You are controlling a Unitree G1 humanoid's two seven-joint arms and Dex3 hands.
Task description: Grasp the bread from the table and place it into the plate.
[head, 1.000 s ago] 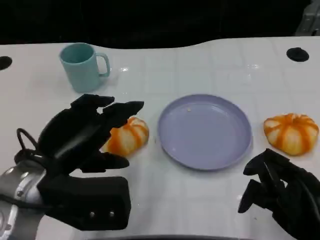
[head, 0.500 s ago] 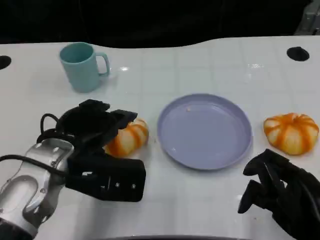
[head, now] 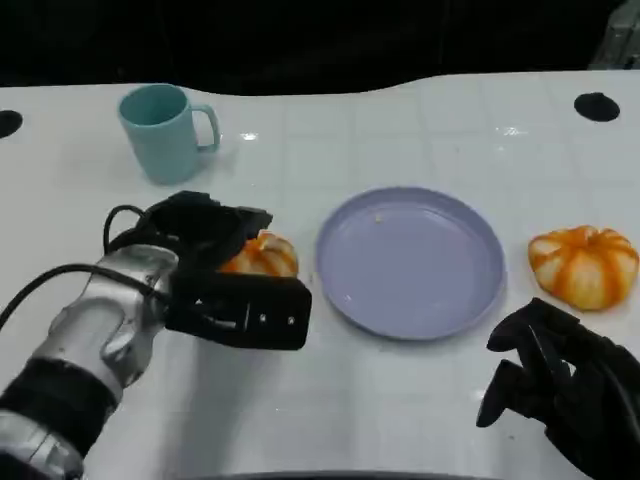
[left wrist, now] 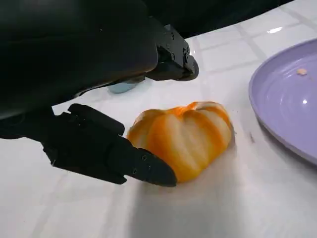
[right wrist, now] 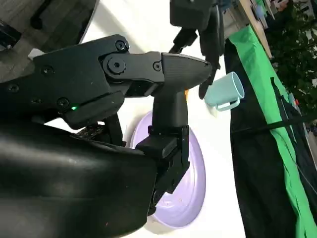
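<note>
Sitting on the white table (head: 400,420), the bread (head: 262,256) is the orange and white striped bun just to the left of the purple plate (head: 410,262). You can see that it is near the plate but not on it. In the left wrist view the bread (left wrist: 184,140) lies flat on the table, with the plate's rim (left wrist: 262,114) a little way off to its side.

Your left hand (head: 215,265) is down over the bread and hides most of it in the head view. In the left wrist view one black finger (left wrist: 143,166) touches the low front side of the bread, and another finger (left wrist: 173,62) reaches over the top of it without touching. The fingers are set around the bread, one on each side, but you cannot tell if they have squeezed it yet. The bread is not lifted.

Your right hand (head: 560,395) is low at the near right edge of the table, close to you. Its fingers are curled in and hold nothing. The right wrist view shows the same hand (right wrist: 148,99) with the plate (right wrist: 190,188) beyond it.

A second orange striped bun (head: 583,265) sits on the table to the right of the plate, just past the right hand. A light blue cup (head: 165,132) stands upright at the far left, well apart from the bread, with its handle pointing right.
</note>
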